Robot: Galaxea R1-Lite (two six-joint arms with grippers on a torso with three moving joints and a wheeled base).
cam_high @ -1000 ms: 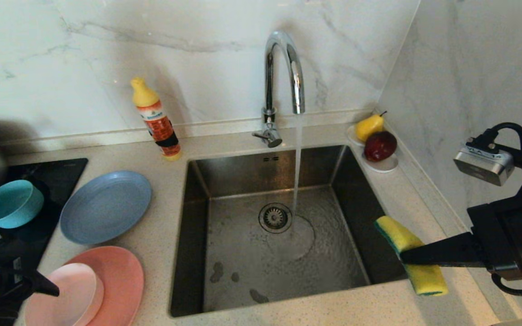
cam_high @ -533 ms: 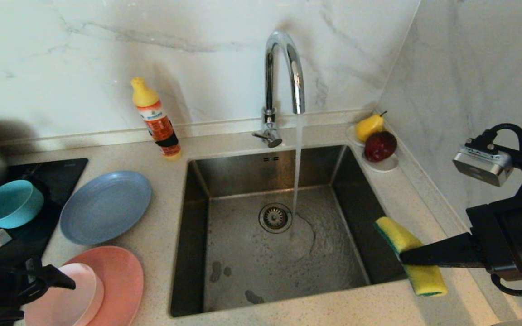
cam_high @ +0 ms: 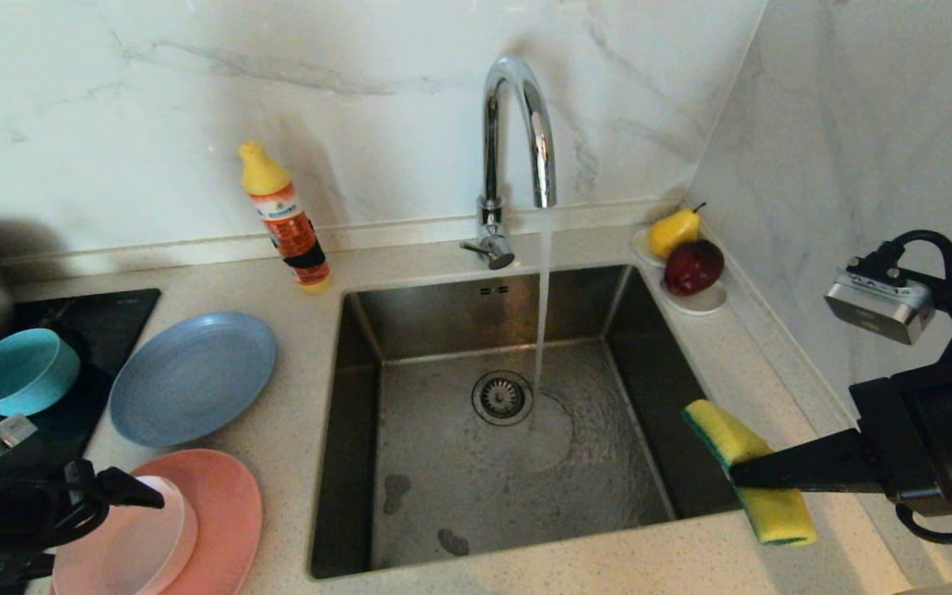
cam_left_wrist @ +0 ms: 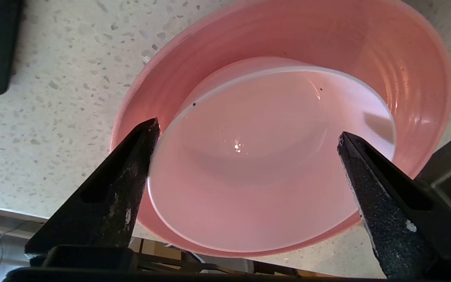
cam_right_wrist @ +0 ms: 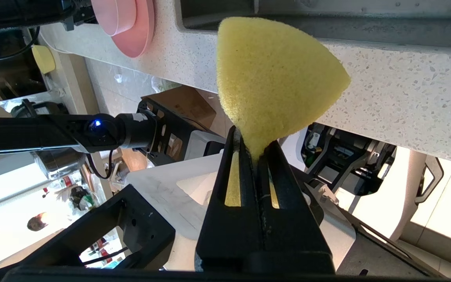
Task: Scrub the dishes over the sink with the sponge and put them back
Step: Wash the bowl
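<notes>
The left gripper point(cam_left_wrist: 245, 156) hung low over the pale bowl point(cam_left_wrist: 272, 156), its jaws spread wide with one finger at the left rim and the other over the bowl's inside and nothing yet held. The bowl sat nested on the pink plate point(cam_high: 224, 512) at the front left of the worktop point(cam_high: 294, 413). Behind it lay the blue plate point(cam_high: 192, 376), and further left the teal bowl point(cam_high: 26, 370) stood on a dark hob point(cam_high: 104, 314).

The right gripper point(cam_high: 740, 471) was parked over the sink's point(cam_high: 509, 463) right rim, jaws squeezed tight on the middle of the sponge point(cam_right_wrist: 272, 78), which bulged out yellow on both sides of the pinch. Water ran from the tap point(cam_high: 517, 132) down beside the drain point(cam_high: 502, 397).

The pale bowl looked like thin, light, stiff plastic, unlikely to break but likely to skate on the plate beneath if nudged. Its smooth wall appeared wet or glossy inside, so a grip across the full width could slip or pop upward. A firmer hold would probably be a pinch on the rim, one finger inside and one outside. The sponge was soft and springy and should stay put while clamped at its waist.

A soap bottle point(cam_high: 286, 219) stood by the wall, fruit point(cam_high: 687, 252) on a saucer in the corner.
</notes>
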